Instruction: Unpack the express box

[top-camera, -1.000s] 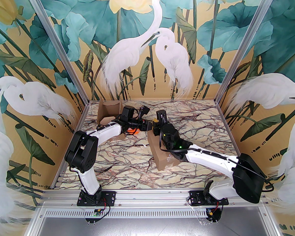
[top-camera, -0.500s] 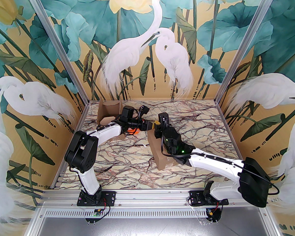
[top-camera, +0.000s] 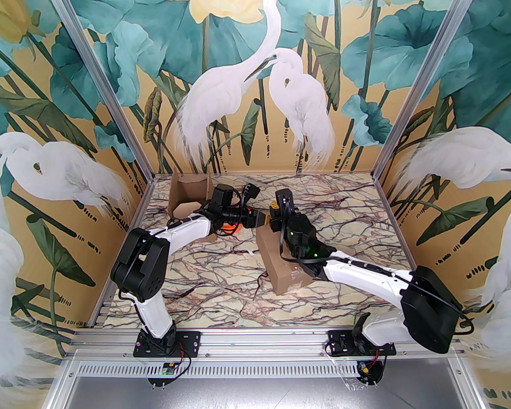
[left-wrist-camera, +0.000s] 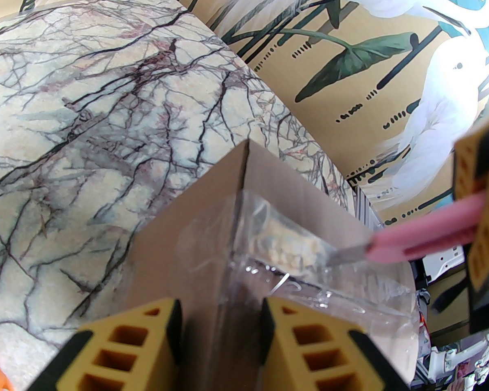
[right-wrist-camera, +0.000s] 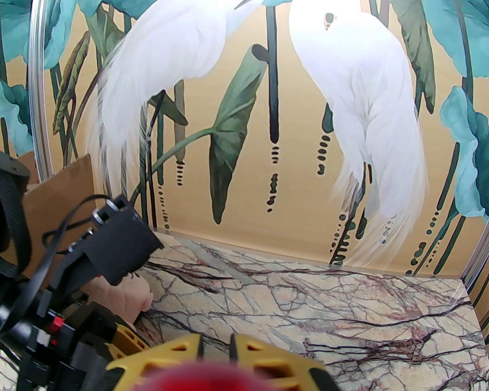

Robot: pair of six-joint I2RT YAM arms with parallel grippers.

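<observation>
**Cutting the seal.** The box (top-camera: 277, 266) lies shut at mid-table (top-camera: 213, 279). A band of clear tape (left-wrist-camera: 293, 234) runs over its top seam.

**Left gripper** (left-wrist-camera: 220, 312): one finger sits on each side of the box's far end, and the pair appears clamped on it as a steadying hold. This arm and the box stand where they stood a second ago.

**Right gripper** (left-wrist-camera: 476, 214): the fingers are clenched on a pink knife (left-wrist-camera: 415, 238). Its blade (left-wrist-camera: 344, 255) is out, with the tip at the tape near the far end of the box.

**Change:** over the last second the right elbow swings out to the right and comes back. The wrist drops toward the box and rises again, ending close beside the left gripper. Neither grip alters.

**Reading:** this looks like a short working stroke of the blade along the tape, not a finished cut. In the left wrist view the tape near the tip is wrinkled and glossy. Whether it is slit through cannot be told.

The flaps are still down, so the task stands at the opening step and nothing has been taken out. Further strokes along the seam are probably needed. The blade works close to the left fingers, so that hold has to stay out of its path.
</observation>
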